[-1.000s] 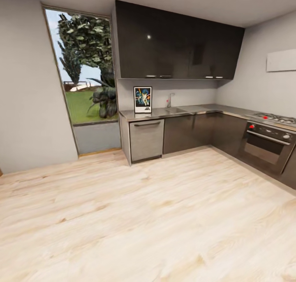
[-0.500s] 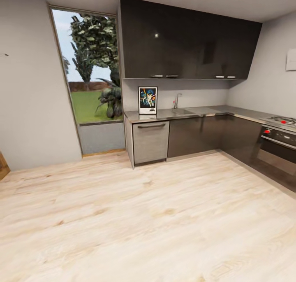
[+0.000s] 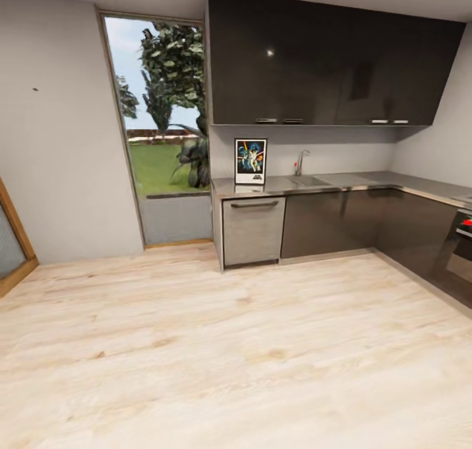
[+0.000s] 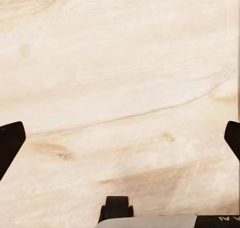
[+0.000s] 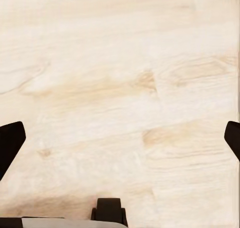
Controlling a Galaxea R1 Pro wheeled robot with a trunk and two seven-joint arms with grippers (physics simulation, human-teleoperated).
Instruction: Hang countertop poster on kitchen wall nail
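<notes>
Across the room the poster (image 3: 250, 161) stands upright on the left end of the kitchen countertop (image 3: 341, 182), leaning against the pale wall under the dark upper cabinets. It has a thin black frame, white border and colourful figures on dark blue. One wall nail (image 3: 35, 89) is a tiny dark dot on the grey wall left of the window. My left gripper (image 4: 120, 138) and right gripper (image 5: 120, 138) both hang open over the light wooden floor, with nothing between the fingers.
A tall window (image 3: 160, 128) with garden greenery sits left of the cabinets. A sink tap (image 3: 300, 161) stands right of the poster. An oven (image 3: 462, 239) is at the far right edge. A wooden door frame (image 3: 13, 239) shows at the left. Wide wooden floor (image 3: 236, 344) lies ahead.
The whole head view has shifted rightward, so the camera has turned left: the hob has left the picture, and the left wall with the nail and door frame has come in.
</notes>
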